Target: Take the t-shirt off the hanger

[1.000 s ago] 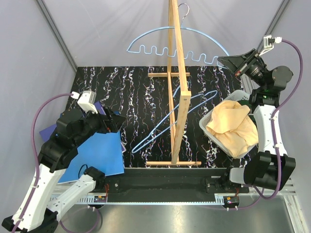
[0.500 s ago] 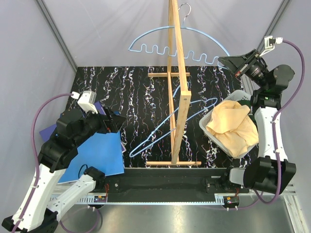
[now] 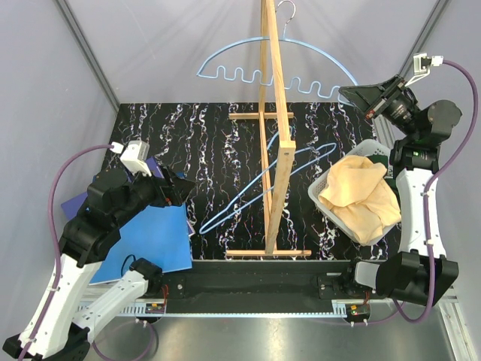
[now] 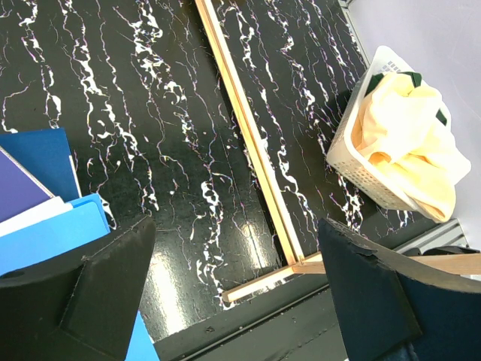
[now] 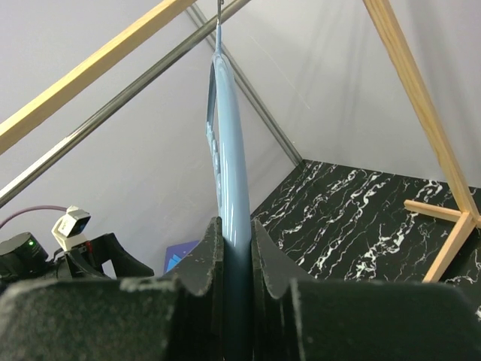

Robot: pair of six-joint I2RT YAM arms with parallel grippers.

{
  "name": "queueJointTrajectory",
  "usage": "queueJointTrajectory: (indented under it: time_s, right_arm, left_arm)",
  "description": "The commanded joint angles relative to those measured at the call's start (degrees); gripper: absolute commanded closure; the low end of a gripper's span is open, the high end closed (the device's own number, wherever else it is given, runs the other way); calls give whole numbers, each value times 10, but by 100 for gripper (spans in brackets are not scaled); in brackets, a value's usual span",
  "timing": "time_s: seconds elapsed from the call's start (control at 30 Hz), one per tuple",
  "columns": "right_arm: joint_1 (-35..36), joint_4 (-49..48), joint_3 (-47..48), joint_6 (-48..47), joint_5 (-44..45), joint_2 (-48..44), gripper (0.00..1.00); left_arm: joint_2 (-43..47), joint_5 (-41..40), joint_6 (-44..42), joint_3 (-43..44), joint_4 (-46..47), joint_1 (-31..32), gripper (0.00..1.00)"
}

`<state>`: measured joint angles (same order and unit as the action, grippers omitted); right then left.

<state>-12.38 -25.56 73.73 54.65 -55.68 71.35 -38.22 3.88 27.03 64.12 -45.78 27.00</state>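
1. Lower left of the overhead view: the left tool hangs over the blue folders. Its fingers are spread wide with nothing between them (parked out of the way, I judge). It sits where it did a second ago.
2. Centre: the hanger is held up bare with its hook beside the wooden rack's bar. The thin blue outline on the bench is probably its reflection, since the left wrist view shows no hanger lying there.
3. Upper right: the right tool is clamped tight on the hanger's right arm, holding it up. Tool and hanger sit slightly higher than a second ago.
4. Right: the yellow t-shirt lies heaped in the basket, already off the hanger and unchanged.
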Motion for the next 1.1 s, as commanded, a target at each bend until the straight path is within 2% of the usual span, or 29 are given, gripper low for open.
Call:
queueJointTrajectory:
  time_s: [0.0,0.17,0.6,0.73,0.83,0.93,0.97,1.07]
  right_arm:
    - [2,-67,9,38,-19,-10,100]
    - [4,-76,-2,41,-34,-9,100]
    - [23,-8,-10,-16,-47,-9,98]
    - [22,10,-12,-20,-43,-11,84]
    - [22,55,-13,-44,-23,-26,69]
    - [23,164,-3,-93,32,-45,49]
    - [22,234,1,-109,52,-52,44]
    - [22,359,12,-154,120,-69,22]
  left_arm:
    - [9,12,-3,7,24,-2,7]
    - [10,13,-3,7,24,-2,7]
    - [10,17,-3,2,24,-2,7]
    - [10,21,-2,2,24,-2,7]
    - [10,25,-1,0,24,-1,7]
    - [10,31,1,-4,24,-2,7]
    - [10,33,2,-5,25,-2,6]
    - [3,44,1,-10,30,-2,6]
